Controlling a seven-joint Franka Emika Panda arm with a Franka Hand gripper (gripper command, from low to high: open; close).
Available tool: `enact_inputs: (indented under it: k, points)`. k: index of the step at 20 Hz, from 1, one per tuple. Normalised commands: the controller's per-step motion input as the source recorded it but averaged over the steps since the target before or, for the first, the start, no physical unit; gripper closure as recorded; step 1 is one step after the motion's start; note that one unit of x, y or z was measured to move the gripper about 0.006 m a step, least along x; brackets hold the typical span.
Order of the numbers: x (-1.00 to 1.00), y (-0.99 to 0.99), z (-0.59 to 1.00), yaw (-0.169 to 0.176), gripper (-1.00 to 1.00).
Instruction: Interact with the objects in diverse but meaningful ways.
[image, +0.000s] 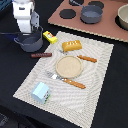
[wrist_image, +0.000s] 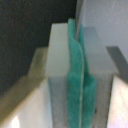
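My gripper (image: 26, 31) is down at the rim of the dark grey two-handled pot (image: 30, 43) at the back of the exterior view's left. In the wrist view the gripper (wrist_image: 74, 60) is part open around a thin green item (wrist_image: 75, 90), pinched between its pale fingers (wrist_image: 57, 55). That green item does not show in the exterior view. A small yellow packet lies off the mat near the pot; on the woven mat (image: 95, 85) lie an orange ridged bread loaf (image: 71, 46) and a pale blue carton (image: 41, 91).
A round tan plate (image: 67, 65) sits mid-mat with a wooden-handled knife (image: 87, 58) and fork (image: 67, 80) beside it, and a dark brown stick (image: 41, 55) by the pot. A brown board (image: 107, 27) at the back carries another grey pot (image: 91, 13), black discs (image: 66, 14) and a bowl (image: 123, 17).
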Motion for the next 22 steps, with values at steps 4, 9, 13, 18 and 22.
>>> enact_inputs:
  k: [4, 9, 13, 18, 22]
  points:
    - [0.0, 0.27, 0.97, -0.025, 1.0]
    - [0.1, 0.42, 0.51, -0.005, 1.0]
    - [0.29, 0.5, 0.29, 0.0, 1.0]
    - [0.52, 0.55, 0.18, 0.004, 1.0]
    - [0.65, 0.63, 0.23, 0.013, 1.0]
